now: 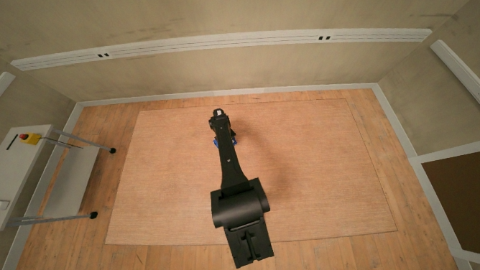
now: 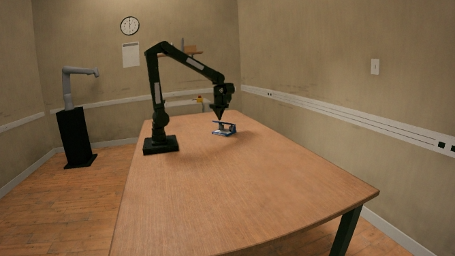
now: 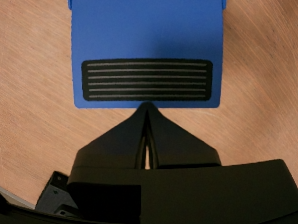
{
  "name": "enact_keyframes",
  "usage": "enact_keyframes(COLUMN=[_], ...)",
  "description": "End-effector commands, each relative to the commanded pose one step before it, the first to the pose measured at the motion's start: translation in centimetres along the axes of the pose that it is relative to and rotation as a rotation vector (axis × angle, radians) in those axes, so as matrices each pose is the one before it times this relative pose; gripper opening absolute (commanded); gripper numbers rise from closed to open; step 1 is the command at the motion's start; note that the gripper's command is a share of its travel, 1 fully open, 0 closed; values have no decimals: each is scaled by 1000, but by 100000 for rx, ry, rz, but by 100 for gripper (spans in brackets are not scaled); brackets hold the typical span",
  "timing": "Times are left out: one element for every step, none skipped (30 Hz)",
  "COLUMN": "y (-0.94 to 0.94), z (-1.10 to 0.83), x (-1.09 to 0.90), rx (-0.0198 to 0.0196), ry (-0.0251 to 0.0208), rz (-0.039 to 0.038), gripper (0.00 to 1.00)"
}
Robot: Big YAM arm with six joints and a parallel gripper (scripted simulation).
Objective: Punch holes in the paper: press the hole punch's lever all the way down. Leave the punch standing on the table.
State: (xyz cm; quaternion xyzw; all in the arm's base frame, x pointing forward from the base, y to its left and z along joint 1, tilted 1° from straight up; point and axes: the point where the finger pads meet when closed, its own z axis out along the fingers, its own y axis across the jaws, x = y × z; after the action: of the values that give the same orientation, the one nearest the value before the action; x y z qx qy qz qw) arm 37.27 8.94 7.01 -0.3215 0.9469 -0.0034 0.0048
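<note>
— Over on the table (image 2: 238, 190), near its far end: blue hole punch (image 2: 224, 129) standing flat, just out from the arm's base (image 2: 171, 148). Standing upright, so that part of the job holds for now

— And the lever?

— Looks raised in the side view, blue lever (image 3: 147, 50) with its ribbed black pad (image 3: 147, 80) facing up in the wrist view. No sign of being pushed down. Pressing not yet done, by the look of it

— Gripper?

— Hanging right above the punch, gripper (image 2: 218, 118) pointing straight down, fingers pressed together into one narrow tip, pinching nothing. A small gap between tip and lever in the side view; cannot tell for sure whether touching. From the wrist, tip (image 3: 148, 111) lined up at the near edge of the ribbed pad

— Paper?

— Something pale under the lever in the side view, too small to call. From above, mostly hidden under the arm, only blue corners (image 1: 215, 142) showing

— So what's left?

— Nearly everything, probably: come down onto the pad, push all the way, lift off without tipping the punch
</note>
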Motion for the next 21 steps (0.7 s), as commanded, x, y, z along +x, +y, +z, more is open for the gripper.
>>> enact_keyframes(y=[-475,0,-50,-53,-46,-39,-33,-28,-24,-20,-17,-15,-13,-11,-9,-8,-7,0,0,-6,-5], z=[-382,0,-97,-101,-87,-74,-63,-53,-45,-38,-33,-28,-24,-20,-17,-14,-12,0,0,-10,-9], x=[-318,0,-109,-115,-99,-84,-72,-61,-52,-44,-38,-32,-27,-23,-20,-17,-14,0,0,-12,-10], rx=[1351,0,131,135,116,98,83,71,60,51,44,37,31,27,23,19,16,0,0,14,12], ry=[-2304,0,-287,-295,-253,-215,-183,-156,-132,-112,-96,-81,-69,-59,-50,-42,-36,0,0,-31,-26], rz=[-555,0,3,3,2,2,2,1,1,1,1,1,1,1,0,0,0,0,0,0,0], gripper=[0,0,0,0,0,0,0,0,0,0,0,0,0,0,0,0,0,0,0,0,0])
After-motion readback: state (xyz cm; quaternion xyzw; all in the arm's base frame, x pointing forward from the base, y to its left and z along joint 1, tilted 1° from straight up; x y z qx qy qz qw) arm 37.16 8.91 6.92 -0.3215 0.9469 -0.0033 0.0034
